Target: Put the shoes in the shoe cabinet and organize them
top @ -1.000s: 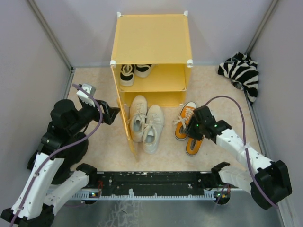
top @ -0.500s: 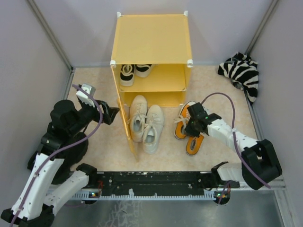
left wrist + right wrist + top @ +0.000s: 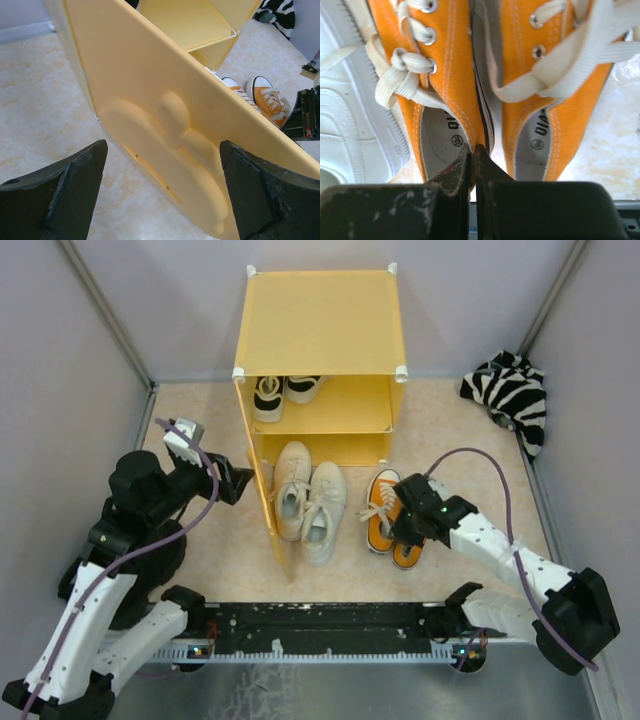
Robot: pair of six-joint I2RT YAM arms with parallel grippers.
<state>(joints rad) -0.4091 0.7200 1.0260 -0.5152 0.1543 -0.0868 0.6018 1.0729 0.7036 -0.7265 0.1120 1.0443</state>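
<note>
right gripper [image 3: 473, 156]: clenched, with only the inner collar side of the left orange sneaker pinched between the fingers; that shoe is judged to be held this way so it can be moved.
orange sneakers: directly ahead of the fingers, side by side and touching, toes pointed away toward the cabinet; whether they are lifted off the floor [image 3: 450, 430] cannot be told.
off-white sneakers [image 3: 308, 498]: just to the gripper's left, laid on the floor with toes at the mouth of the lower compartment, not yet pushed in.
shoe cabinet [image 3: 320, 320]: beyond both pairs; the lower compartment is judged to be the destination.
black sneakers [image 3: 270, 395]: farther off, already set on the upper shelf.
door [image 3: 165, 115]: swung open, edge-on beside the off-white pair.
left gripper [image 3: 235, 483]: released, jaws spread wide at the door's outer embossed face; contact cannot be told, and the door is judged to be kept open by it.
zebra-striped fabric bundle [image 3: 512, 395]: well off to the right, no part of the job.
</note>
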